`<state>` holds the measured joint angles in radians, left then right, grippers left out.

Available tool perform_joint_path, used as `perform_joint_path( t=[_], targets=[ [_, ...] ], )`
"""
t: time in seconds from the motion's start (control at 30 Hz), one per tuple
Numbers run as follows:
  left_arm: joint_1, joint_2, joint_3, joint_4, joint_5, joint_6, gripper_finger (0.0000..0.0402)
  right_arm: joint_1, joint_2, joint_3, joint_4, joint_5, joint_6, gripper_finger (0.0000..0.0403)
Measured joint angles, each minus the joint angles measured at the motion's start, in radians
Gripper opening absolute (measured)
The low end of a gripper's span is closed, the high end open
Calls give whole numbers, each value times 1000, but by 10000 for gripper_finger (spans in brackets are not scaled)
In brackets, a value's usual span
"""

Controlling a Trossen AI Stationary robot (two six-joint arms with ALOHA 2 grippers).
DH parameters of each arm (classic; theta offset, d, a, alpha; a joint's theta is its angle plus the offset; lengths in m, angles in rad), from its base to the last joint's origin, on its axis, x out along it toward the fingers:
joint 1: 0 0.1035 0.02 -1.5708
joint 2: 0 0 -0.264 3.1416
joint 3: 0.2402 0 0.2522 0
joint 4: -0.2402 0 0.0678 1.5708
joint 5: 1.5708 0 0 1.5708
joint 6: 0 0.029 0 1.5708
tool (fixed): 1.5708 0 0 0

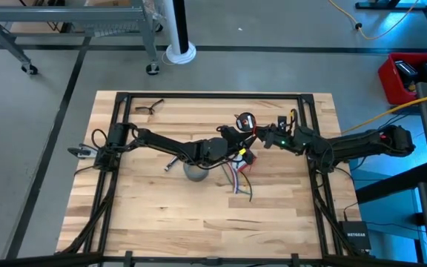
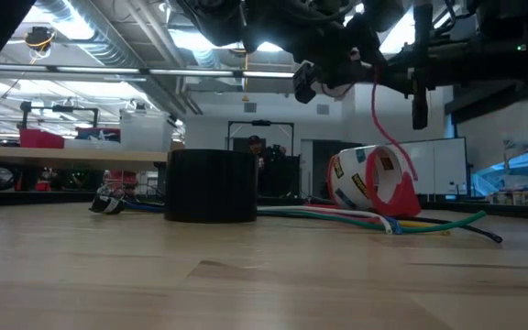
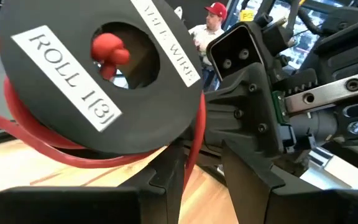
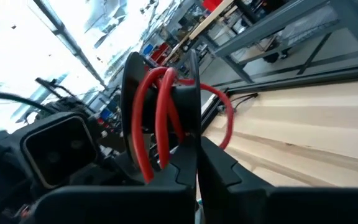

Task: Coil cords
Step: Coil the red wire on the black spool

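Observation:
A black spool (image 3: pixel 98 81) wound with the thin red wire (image 4: pixel 160 112) hangs above the table's middle (image 1: pixel 245 120). My left gripper (image 3: pixel 207 186) reaches in from the left, and the spool's lower part sits in front of its parted fingers. My right gripper (image 4: pixel 196 165) comes from the right and is shut at the spool's side. A free length of red wire (image 2: pixel 385 128) hangs down toward the table. A short pen-like tool (image 1: pixel 167 167) lies on the boards, left of the grey roll (image 1: pixel 195 172). My left gripper is part open beside the spool, coming in level from the table's left. The spool is lifted clear and tilted. My right gripper holds the spool by its rim, level from the right. The wire loops slack from the spool.
A red-and-white tape dispenser (image 2: pixel 374 179) and a bundle of coloured cords (image 2: pixel 337 215) lie on the table below the grippers. Glasses (image 1: pixel 148 108) rest at the far left. A black frame (image 1: pixel 213 95) borders the table. A person (image 3: pixel 213 22) stands in the room beyond.

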<state>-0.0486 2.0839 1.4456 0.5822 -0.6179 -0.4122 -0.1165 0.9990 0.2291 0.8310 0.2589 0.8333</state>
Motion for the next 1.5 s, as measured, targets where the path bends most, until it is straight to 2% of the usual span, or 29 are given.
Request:
perform_joint_path(
  t=[0.23,0.5,0.63,0.8,0.93,1.3,1.5],
  targets=[
    [0,2,0,4,3,0,90,12,0,0,0,29,-2,3],
    [-5,2,0,5,4,0,7,12,0,0,0,28,-2,3],
    [-13,2,0,5,-3,0,10,12,0,0,-2,26,-3,3],
    [-37,2,0,4,-82,19,4,12,0,0,-4,20,-4,3],
    [-57,1,0,7,-97,54,2,13,0,0,-13,19,-4,3],
    [-23,1,0,31,-85,-6,2,12,0,0,-32,6,-1,3],
    [7,1,18,59,11,-56,1,12,-1,2,-57,11,-1,3]
  ],
)
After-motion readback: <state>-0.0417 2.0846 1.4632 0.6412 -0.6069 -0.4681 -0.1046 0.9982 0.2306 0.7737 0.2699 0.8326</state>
